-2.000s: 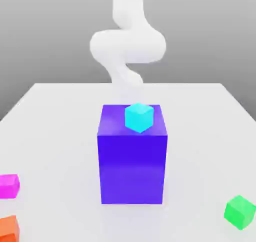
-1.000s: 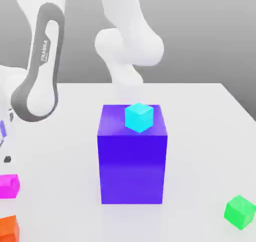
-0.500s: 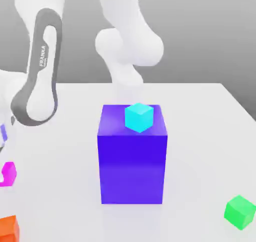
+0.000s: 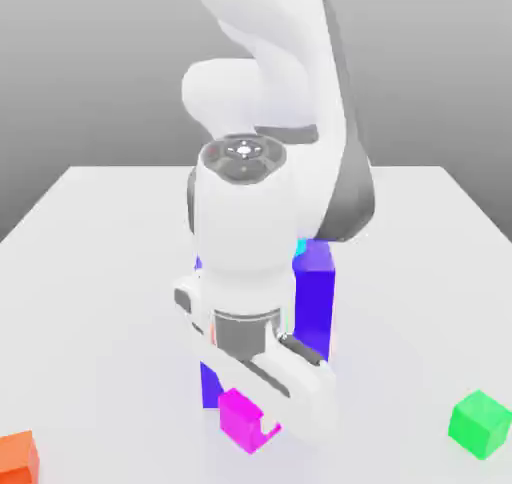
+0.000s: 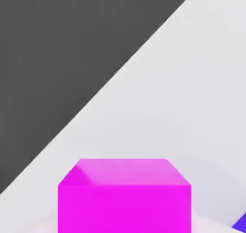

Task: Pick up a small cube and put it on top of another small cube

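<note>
The small magenta-pink cube (image 4: 238, 412) is clamped in my gripper (image 4: 250, 424), which is shut on it, low in front of the big purple-blue block (image 4: 315, 302) near the table's front. My white arm covers most of that block. A thin sliver of a cyan cube (image 4: 300, 245) peeks out on the block's top behind the arm. In the hand view the pink cube (image 5: 125, 196) sits close up against the white table, with a corner of the purple-blue block (image 5: 239, 224) beside it.
A green cube (image 4: 480, 424) lies on the white table (image 4: 90, 232) at the exterior view's front right. An orange cube (image 4: 18, 457) lies at the front left corner.
The gripper closed on the pink cube at the exterior view's left, and the arm swung it to the middle front, now covering most of the purple-blue block.
</note>
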`<action>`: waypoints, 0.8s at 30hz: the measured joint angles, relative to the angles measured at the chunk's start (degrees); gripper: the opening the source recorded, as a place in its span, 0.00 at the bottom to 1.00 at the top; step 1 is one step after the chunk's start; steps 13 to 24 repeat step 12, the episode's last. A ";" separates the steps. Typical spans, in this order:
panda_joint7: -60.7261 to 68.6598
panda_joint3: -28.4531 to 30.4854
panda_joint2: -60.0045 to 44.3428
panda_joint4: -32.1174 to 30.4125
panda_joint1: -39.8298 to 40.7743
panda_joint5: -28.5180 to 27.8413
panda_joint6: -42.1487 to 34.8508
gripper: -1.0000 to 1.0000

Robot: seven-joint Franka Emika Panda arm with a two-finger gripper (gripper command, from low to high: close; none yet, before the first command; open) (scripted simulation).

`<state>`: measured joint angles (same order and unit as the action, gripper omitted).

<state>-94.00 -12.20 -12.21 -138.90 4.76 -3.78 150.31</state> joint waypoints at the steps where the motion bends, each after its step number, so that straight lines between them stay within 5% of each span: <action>1: -0.70 -1.29 0.25 0.04 -1.62 -0.46 -0.28 0.00; 8: -9.08 -6.28 -6.64 3.50 -15.81 -9.01 2.59 0.00; 9: -10.14 -5.74 -8.34 3.98 -17.23 -10.37 3.67 1.00; 24: -10.14 -5.74 -8.34 3.98 -17.23 -10.37 3.67 1.00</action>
